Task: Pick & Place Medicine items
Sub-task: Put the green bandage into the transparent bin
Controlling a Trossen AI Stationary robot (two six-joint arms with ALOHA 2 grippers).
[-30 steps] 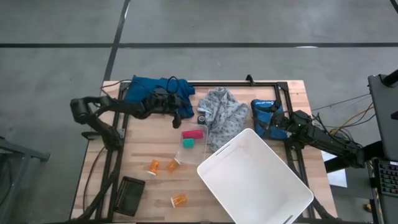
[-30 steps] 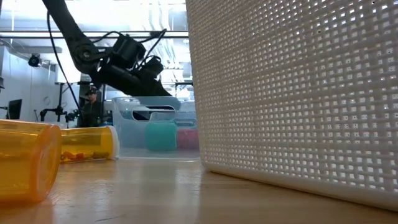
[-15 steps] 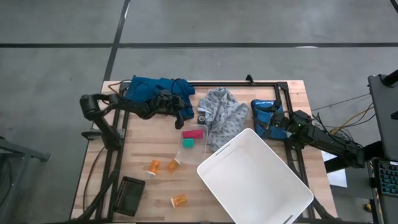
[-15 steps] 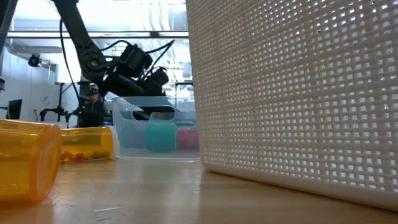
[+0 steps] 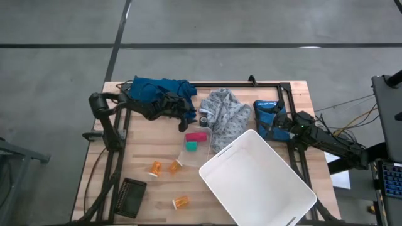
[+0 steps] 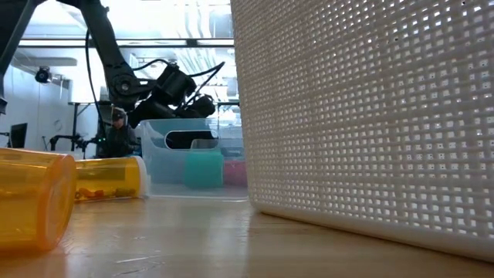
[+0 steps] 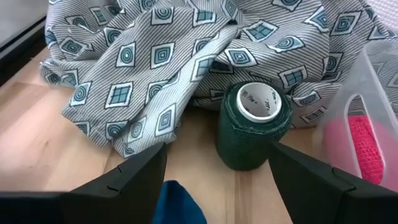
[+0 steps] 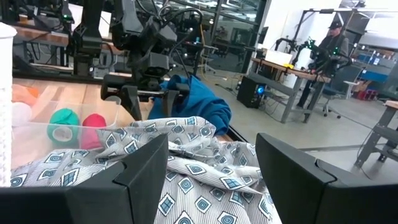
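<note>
Left gripper [image 5: 190, 119] over table's far side, fingers spread wide, holding nothing, dark green bandage roll [image 7: 253, 124] between them; right gripper [image 5: 267, 125] spread too, empty, beside grey patterned cloth [image 5: 224, 116]; three orange pill bottles [image 5: 155, 167] [image 5: 174, 166] [image 5: 181, 202] lying on wood, left of white basket [image 5: 259, 181].

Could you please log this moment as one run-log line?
left gripper: open, above dark green roll | right gripper: open, waiting | pill bottles: untouched on table
</note>
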